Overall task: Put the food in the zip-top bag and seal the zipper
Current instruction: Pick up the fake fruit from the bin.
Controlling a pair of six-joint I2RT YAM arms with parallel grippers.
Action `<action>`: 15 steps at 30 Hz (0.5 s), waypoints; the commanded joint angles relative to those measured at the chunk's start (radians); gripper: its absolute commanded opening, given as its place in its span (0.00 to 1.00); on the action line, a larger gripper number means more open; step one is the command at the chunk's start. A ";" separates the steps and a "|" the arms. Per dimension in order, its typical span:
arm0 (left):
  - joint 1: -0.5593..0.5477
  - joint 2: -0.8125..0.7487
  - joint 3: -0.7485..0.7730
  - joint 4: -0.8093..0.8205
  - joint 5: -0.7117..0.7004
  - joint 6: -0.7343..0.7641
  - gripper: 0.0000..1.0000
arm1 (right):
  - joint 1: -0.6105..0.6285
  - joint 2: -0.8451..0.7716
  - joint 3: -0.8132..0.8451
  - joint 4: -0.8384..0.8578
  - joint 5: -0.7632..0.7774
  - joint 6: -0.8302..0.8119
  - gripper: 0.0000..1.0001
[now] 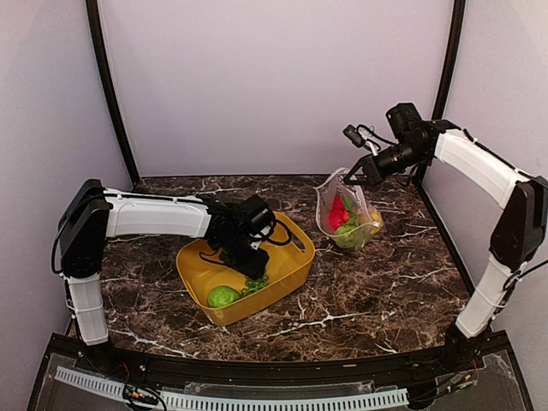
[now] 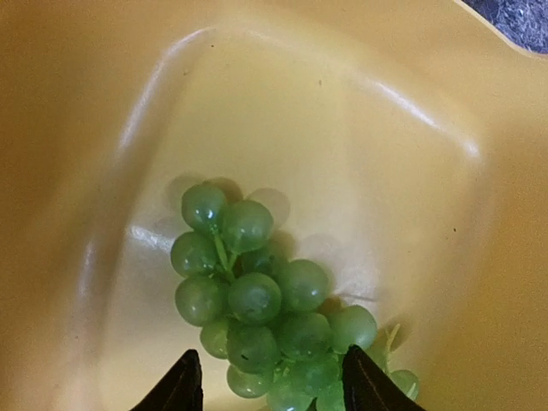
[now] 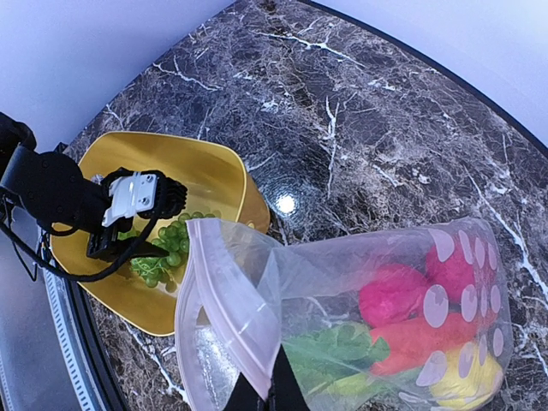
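The bag (image 3: 342,308) hangs from its mouth at the right rear of the table (image 1: 385,282), with its lower end down on the marbled top. Its zipper (image 3: 201,282) is unsealed and the mouth gapes toward the tub. Through the clear, dotted plastic show red pieces (image 3: 398,295), a green leafy piece (image 3: 330,355) and a yellow lemon (image 3: 462,381) packed at the bottom. The right end effector (image 3: 265,394) is pressed together on the edge of the mouth, pinching the plastic and holding the bag up. To the left of the bag and apart from it, the yellow tub (image 1: 291,257) sits near the middle of the table. It contains a bunch of green grapes (image 2: 265,308) and, near its front corner, a green round piece (image 1: 223,297). The left end effector (image 2: 272,381) reaches down into the tub, its two dark fingers spread on either side of the lower end of the bunch. Whether the fingertips already press on the grapes cannot be told.
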 commanded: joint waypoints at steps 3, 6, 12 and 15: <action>0.021 0.008 0.029 0.016 -0.025 0.006 0.43 | -0.001 -0.031 -0.006 0.011 0.000 -0.002 0.00; 0.038 0.009 0.024 0.026 -0.021 0.010 0.35 | -0.001 -0.034 -0.005 0.010 0.001 -0.002 0.00; 0.049 0.027 0.036 0.022 -0.029 0.019 0.35 | -0.001 -0.040 -0.011 0.011 0.006 -0.004 0.00; 0.050 0.044 0.058 -0.015 -0.053 0.008 0.47 | 0.000 -0.044 -0.016 0.012 0.008 -0.005 0.00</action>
